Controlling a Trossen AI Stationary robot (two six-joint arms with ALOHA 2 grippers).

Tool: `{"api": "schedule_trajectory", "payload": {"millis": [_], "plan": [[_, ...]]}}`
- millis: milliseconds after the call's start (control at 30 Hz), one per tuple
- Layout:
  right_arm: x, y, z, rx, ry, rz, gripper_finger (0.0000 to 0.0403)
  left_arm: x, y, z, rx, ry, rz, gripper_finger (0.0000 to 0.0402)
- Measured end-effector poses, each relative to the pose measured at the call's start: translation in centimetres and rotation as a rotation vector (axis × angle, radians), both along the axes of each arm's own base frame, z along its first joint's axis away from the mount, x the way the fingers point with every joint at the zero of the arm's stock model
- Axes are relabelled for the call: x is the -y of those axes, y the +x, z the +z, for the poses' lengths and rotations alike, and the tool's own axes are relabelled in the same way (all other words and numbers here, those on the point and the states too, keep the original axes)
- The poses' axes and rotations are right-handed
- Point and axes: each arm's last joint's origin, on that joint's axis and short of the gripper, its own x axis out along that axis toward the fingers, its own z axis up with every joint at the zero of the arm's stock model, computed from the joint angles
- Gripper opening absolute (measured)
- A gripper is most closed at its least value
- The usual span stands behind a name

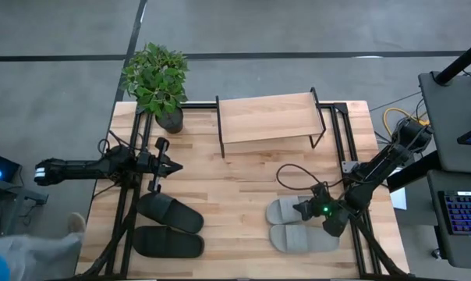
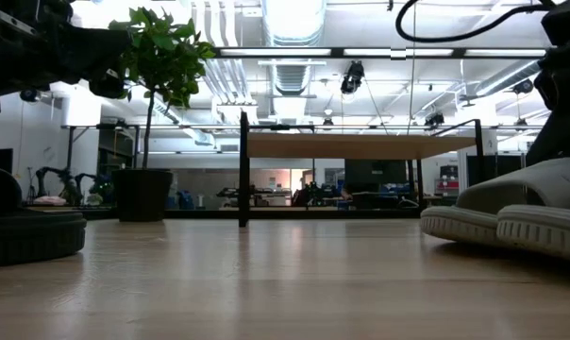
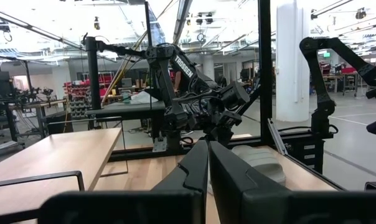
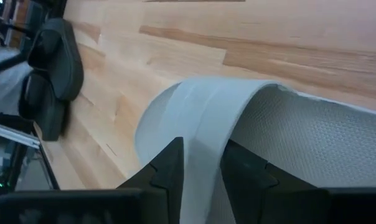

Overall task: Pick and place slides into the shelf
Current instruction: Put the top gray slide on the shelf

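Two light grey slides lie sole-down side by side at the table's near right. My right gripper is at the farther one, closing on its strap. Two black slides lie sole-down at the near left. My left gripper hovers shut above the table, just beyond the black pair, holding nothing. The shelf, a wooden plank on a thin black frame, stands at the far middle with nothing on it. My right gripper has the edge of the grey slide's wide strap between its two fingers, one finger inside the opening over the footbed, the other outside. The fingers come slanting down from the table's right side. The slide rests with its sole on the table.
A potted plant stands at the far left corner, beside the shelf. A black cable loops over the table between the shelf and the grey slides. Bare wood lies across the table's middle.
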Motion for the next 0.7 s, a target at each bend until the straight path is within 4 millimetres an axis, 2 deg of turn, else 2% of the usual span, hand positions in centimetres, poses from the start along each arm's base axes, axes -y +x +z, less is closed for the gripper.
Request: {"api": "schedule_trajectory", "payload": {"millis": [467, 700], "plan": [[-0.07, -0.06, -0.07, -0.027, -0.006, 0.043, 0.0017, 0.0, 0.0, 0.0, 0.0, 0.0, 0.0, 0.0], [0.0, 0.02, -0.06, -0.023, -0.005, 0.033, 0.001, 0.0, 0.0, 0.0, 0.0, 0.0, 0.0, 0.0]]}}
